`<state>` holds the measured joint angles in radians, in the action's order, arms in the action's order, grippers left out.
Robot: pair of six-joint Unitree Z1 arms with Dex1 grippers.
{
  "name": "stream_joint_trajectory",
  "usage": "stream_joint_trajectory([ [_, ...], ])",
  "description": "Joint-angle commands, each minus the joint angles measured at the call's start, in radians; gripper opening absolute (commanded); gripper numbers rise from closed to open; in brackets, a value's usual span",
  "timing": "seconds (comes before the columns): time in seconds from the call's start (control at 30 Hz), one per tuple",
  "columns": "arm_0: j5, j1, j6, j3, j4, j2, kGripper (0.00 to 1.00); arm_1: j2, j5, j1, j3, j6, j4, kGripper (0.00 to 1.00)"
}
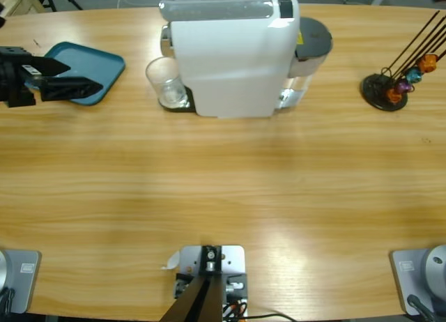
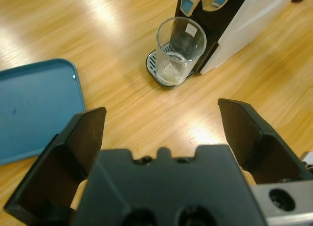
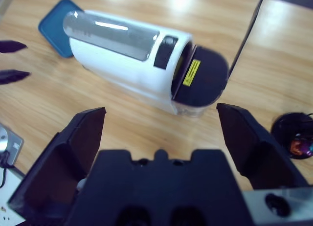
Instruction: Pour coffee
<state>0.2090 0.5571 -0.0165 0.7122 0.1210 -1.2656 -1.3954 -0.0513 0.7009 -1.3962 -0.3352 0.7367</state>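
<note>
A clear drinking glass (image 1: 167,83) (image 2: 179,50) stands upright on the black drip tray (image 2: 155,69) of a white coffee machine (image 1: 230,57) (image 3: 127,64), under its spout. I cannot make out any coffee in the glass. My left gripper (image 1: 83,79) (image 2: 161,111) is open and holds nothing. It hovers at the table's left edge over a blue tray (image 1: 101,60) (image 2: 34,103), well short of the glass. My right gripper (image 3: 160,111) is open and holds nothing, high above the machine's rear end. Its fingertips just show at the top edge of the high view.
A black capsule stand (image 1: 387,92) (image 3: 293,133) with thin rods and several shiny coloured capsules sits at the far right. The machine's dark water tank (image 1: 310,47) (image 3: 200,81) is at its right end. Bare wooden table (image 1: 223,189) stretches in front.
</note>
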Motion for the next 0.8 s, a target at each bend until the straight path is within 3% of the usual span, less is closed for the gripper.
stream_joint_trajectory([
  [0.03, -0.021, 0.110, -0.008, -0.104, 0.072, 0.144, 1.000, -0.148, 0.129, -0.116, -0.213, 0.112, 0.161, 0.002],
  [0.4, -0.054, 0.124, -0.036, -0.120, 0.081, 0.130, 1.000, -0.458, 0.140, -0.129, -0.648, 0.222, 0.398, 0.000],
  [0.8, -0.071, 0.124, -0.051, -0.123, 0.069, 0.127, 1.000, -0.557, 0.103, -0.130, -0.668, 0.190, 0.392, 0.000],
])
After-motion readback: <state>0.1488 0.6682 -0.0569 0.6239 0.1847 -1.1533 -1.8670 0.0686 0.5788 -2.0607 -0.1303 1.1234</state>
